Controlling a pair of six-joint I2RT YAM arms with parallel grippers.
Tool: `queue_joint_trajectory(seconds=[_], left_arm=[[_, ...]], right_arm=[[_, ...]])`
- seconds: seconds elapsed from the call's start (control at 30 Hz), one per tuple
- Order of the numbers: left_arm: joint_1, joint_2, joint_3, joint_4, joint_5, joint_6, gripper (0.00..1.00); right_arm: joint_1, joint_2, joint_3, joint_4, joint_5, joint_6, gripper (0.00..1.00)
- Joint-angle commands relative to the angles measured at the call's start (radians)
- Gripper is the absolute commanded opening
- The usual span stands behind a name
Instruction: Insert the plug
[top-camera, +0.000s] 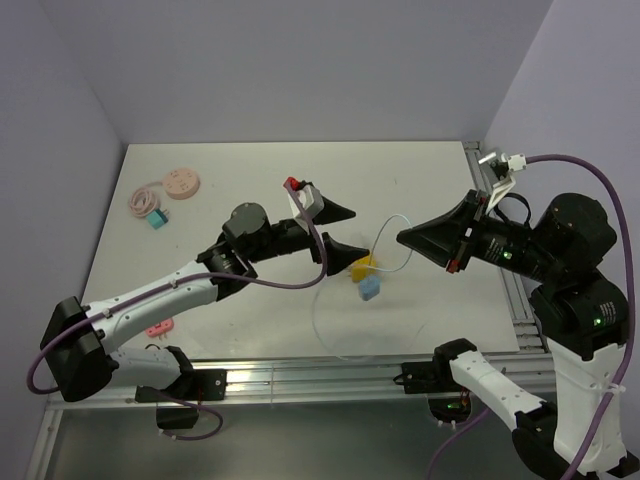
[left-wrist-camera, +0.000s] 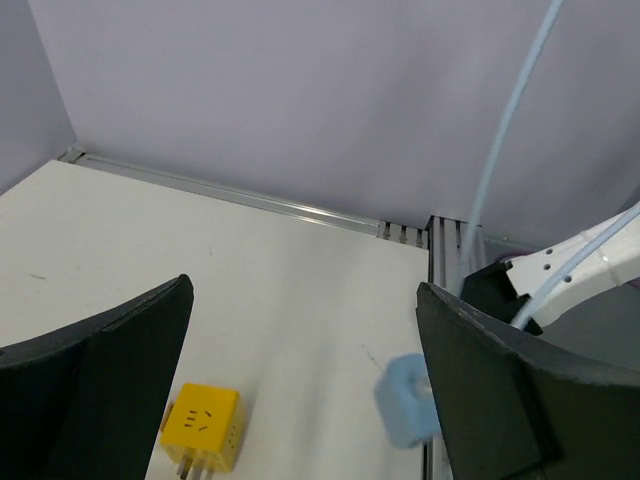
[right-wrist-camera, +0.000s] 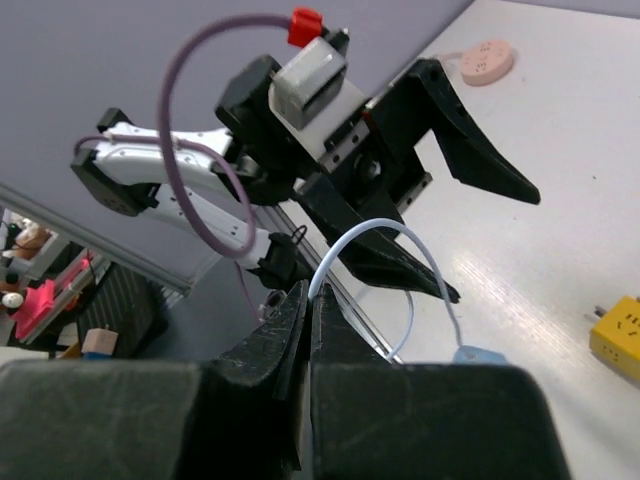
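A yellow cube adapter (top-camera: 362, 267) lies on the white table, also in the left wrist view (left-wrist-camera: 203, 425) and the right wrist view (right-wrist-camera: 620, 335). A light blue plug (top-camera: 369, 290) hangs in the air at the end of a thin white cable (top-camera: 398, 217); it looks blurred in the left wrist view (left-wrist-camera: 405, 400). My right gripper (top-camera: 405, 238) is shut on the cable (right-wrist-camera: 400, 232) a short way above the plug (right-wrist-camera: 480, 355). My left gripper (top-camera: 345, 235) is open and empty, its fingers either side of the adapter and plug, well above the table.
A pink round disc (top-camera: 182, 182) with a coiled pink cable and a teal plug (top-camera: 157, 220) lies at the far left. A small pink piece (top-camera: 160, 328) lies by the left arm. An aluminium rail (top-camera: 485, 195) edges the table's right side. Slack cable loops near the front (top-camera: 330, 335).
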Motion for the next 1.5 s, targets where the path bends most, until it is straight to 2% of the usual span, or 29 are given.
queue_joint_trajectory(seconds=[0.0, 0.03, 0.1, 0.23, 0.4, 0.73, 0.97, 1.1, 1.2, 1.23, 1.3, 1.33, 1.37, 1.4, 1.43, 1.47], left_arm=[[-0.022, -0.023, -0.089, 0.195, -0.026, 0.059, 0.99], [-0.029, -0.023, -0.098, 0.228, -0.067, 0.065, 0.99], [-0.034, -0.016, -0.101, 0.233, -0.065, 0.073, 0.99], [-0.040, 0.015, -0.088, 0.224, -0.006, 0.070, 0.96], [-0.051, 0.017, -0.143, 0.307, 0.064, 0.019, 0.97], [-0.091, -0.013, -0.151, 0.307, -0.022, -0.022, 1.00], [-0.102, 0.041, -0.033, 0.226, -0.083, -0.014, 1.00], [-0.102, 0.099, 0.040, 0.209, -0.045, -0.036, 0.99], [-0.103, 0.145, 0.112, 0.158, 0.067, -0.050, 0.85], [-0.102, 0.159, 0.136, 0.135, 0.098, -0.050, 0.66], [-0.102, 0.190, 0.184, 0.089, 0.193, -0.065, 0.35], [-0.102, 0.198, 0.193, 0.084, 0.217, -0.077, 0.08], [-0.102, 0.199, 0.196, 0.087, 0.245, -0.089, 0.00], [-0.102, 0.193, 0.192, 0.103, 0.264, -0.100, 0.00], [-0.102, 0.187, 0.184, 0.112, 0.262, -0.120, 0.00], [-0.102, 0.179, 0.172, 0.117, 0.252, -0.131, 0.00]], right_arm=[[0.006, 0.010, 0.041, 0.110, -0.042, 0.048, 0.00], [0.006, 0.009, 0.034, 0.139, -0.062, 0.072, 0.00], [0.006, 0.009, 0.031, 0.159, -0.073, 0.092, 0.00], [0.004, 0.009, 0.037, 0.186, -0.081, 0.120, 0.00], [0.006, 0.016, 0.052, 0.196, -0.082, 0.135, 0.00], [0.004, 0.015, 0.037, 0.168, -0.071, 0.109, 0.00], [0.006, 0.006, -0.005, 0.196, -0.114, 0.126, 0.00], [0.004, -0.005, -0.021, 0.191, -0.119, 0.126, 0.00], [0.006, -0.014, -0.041, 0.190, -0.122, 0.124, 0.00], [0.006, -0.014, -0.046, 0.185, -0.120, 0.121, 0.00], [0.006, -0.017, -0.058, 0.179, -0.114, 0.114, 0.00], [0.006, -0.016, -0.057, 0.173, -0.108, 0.108, 0.05], [0.006, -0.014, -0.057, 0.164, -0.101, 0.092, 0.10], [0.006, -0.013, -0.052, 0.129, -0.070, 0.079, 0.18], [0.006, -0.005, -0.045, 0.104, -0.050, 0.062, 0.37], [0.006, 0.000, -0.037, 0.075, -0.024, 0.043, 0.43]])
